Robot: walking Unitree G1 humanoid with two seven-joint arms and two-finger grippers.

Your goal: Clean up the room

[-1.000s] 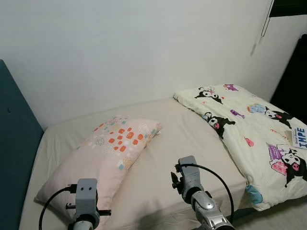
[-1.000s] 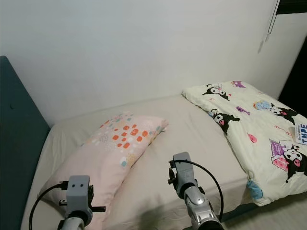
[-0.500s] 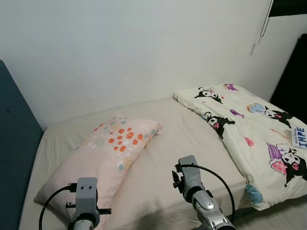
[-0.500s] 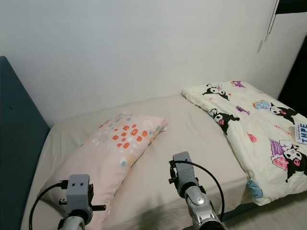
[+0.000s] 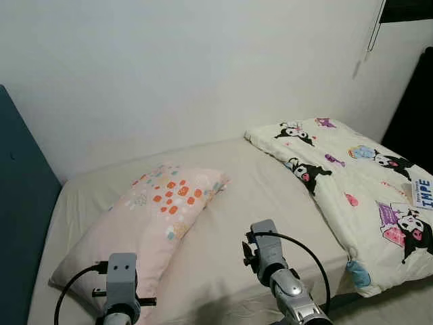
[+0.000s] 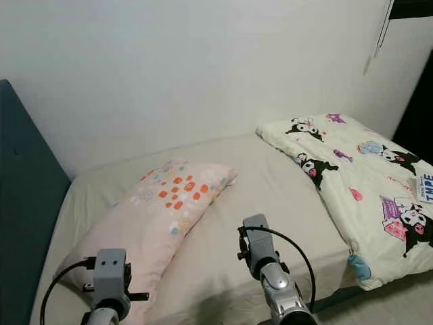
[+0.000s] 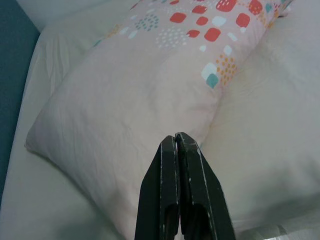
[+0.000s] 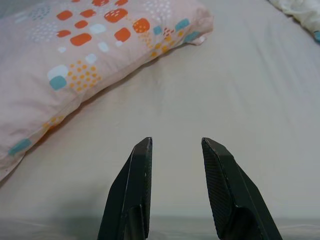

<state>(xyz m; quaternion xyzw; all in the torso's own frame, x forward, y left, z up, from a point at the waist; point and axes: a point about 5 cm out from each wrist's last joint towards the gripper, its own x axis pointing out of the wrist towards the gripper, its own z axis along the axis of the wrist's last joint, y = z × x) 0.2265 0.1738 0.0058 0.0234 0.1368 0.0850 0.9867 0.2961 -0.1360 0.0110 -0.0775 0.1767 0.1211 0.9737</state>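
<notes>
Item: pillow (image 5: 152, 220). Pink, with orange, white and teal patches at one end. Lies on the bed (image 5: 264, 193), in the half toward the headboard (image 5: 17, 223). Long axis runs diagonally: plain end near the bed's front edge by the headboard corner, patterned end pointing toward the bed's middle and the wall.

Item: quilt (image 5: 362, 186). Cream, cartoon print, spread flat over the far end of the bed, well apart from the pillow, one corner hanging over the front edge.

Item: left gripper (image 7: 179, 146). Jaws pressed fully together, holding nothing. Hovers near the bed's front edge, aimed at the pillow's plain end, which lies straight ahead and just beyond the tips.

Item: right gripper (image 8: 175, 150). Jaws parted by a moderate gap, empty. Points across bare sheet at mid-bed; the pillow's patterned end lies ahead and off to the robot's left, the quilt farther off to its right.

Judgement: the left arm is the nearer to the pillow, whose side faces it; squaring the pillow to the headboard likely falls to that arm, jaws to part first.
</notes>
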